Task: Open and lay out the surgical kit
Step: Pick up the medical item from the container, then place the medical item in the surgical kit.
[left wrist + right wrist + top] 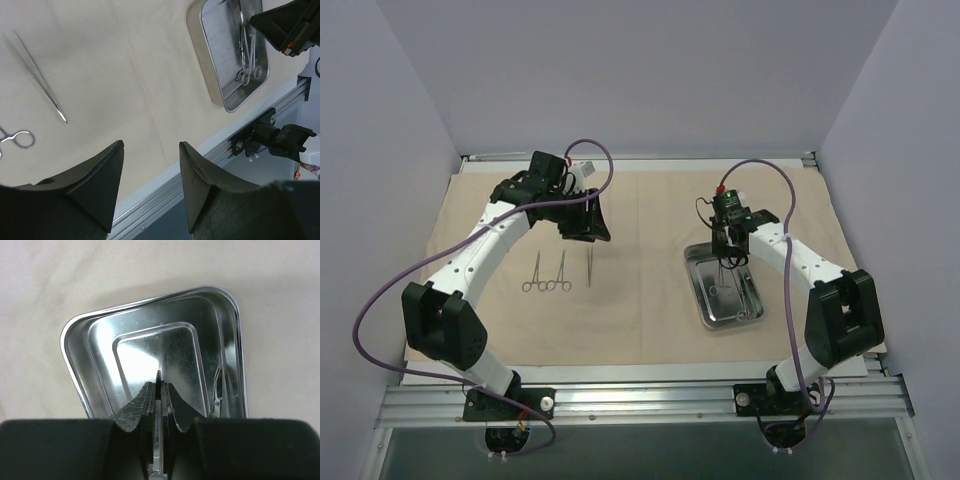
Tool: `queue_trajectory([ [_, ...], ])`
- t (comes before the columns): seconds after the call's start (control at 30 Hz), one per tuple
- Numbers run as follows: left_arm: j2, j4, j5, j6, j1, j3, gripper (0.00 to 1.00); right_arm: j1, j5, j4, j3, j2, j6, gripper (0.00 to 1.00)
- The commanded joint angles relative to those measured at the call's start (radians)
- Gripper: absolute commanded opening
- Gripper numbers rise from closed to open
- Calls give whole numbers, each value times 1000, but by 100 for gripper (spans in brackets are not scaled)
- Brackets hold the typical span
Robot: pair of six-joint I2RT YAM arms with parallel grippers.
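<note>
Right end effector (159, 385) clenched on a thin silver instrument (158, 455); steel tray (75, 357) lies directly beneath it.

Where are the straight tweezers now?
In the top view, the tweezers lie on the left half of the cloth, just right of two ring-handled forceps and below the left end effector.

Ahead of the right tool (159, 382), the steel tray (150, 345) is gleaming mirror-smooth; the cloth (75, 275) beyond is looking matt. A bright metal strip (158, 450) is showing between the tool's scuffed black plastic fingers (135, 410).
</note>
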Motion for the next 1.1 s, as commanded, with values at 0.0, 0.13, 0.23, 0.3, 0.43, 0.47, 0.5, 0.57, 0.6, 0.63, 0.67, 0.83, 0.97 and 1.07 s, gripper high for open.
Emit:
queue_trajectory([
  [0.0, -35, 88, 77, -7, -18, -11, 58, -1, -23, -89, 70, -63, 25, 0],
  [0.13, -42, 219, 203, -63, -39, -52, 60, 13, -72, -134, 182, -57, 72, 0],
  [0.23, -23, 344, 275, -155, -50, -86, 61, 25, -93, -160, 277, -40, 108, 0],
  [0.3, 3, 414, 301, -215, -67, -91, 62, 47, -86, -174, 332, -14, 126, 0],
  [0.43, 43, 513, 350, -295, -96, -82, 62, 82, -75, -206, 448, 40, 160, 0],
  [0.47, 52, 523, 353, -310, -101, -75, 62, 88, -75, -203, 472, 47, 172, 0],
  [0.5, 60, 530, 357, -320, -105, -71, 63, 97, -76, -201, 481, 57, 180, 0],
  [0.57, 80, 553, 361, -339, -119, -65, 63, 105, -86, -197, 495, 66, 191, 0],
  [0.6, 89, 562, 364, -346, -124, -65, 63, 117, -84, -195, 506, 72, 198, 0],
  [0.63, 93, 573, 366, -352, -130, -65, 63, 122, -82, -195, 509, 75, 201, 0],
  [0.67, 99, 588, 369, -364, -139, -65, 63, 124, -86, -194, 509, 77, 201, 0],
  [0.83, 126, 616, 384, -378, -167, -54, 63, 130, -93, -188, 515, 80, 212, 0],
  [0.97, 146, 628, 395, -390, -179, -49, 63, 131, -93, -189, 523, 83, 218, 0],
  [1.07, 167, 652, 406, -410, -188, -48, 63, 131, -93, -186, 527, 84, 226, 0],
])
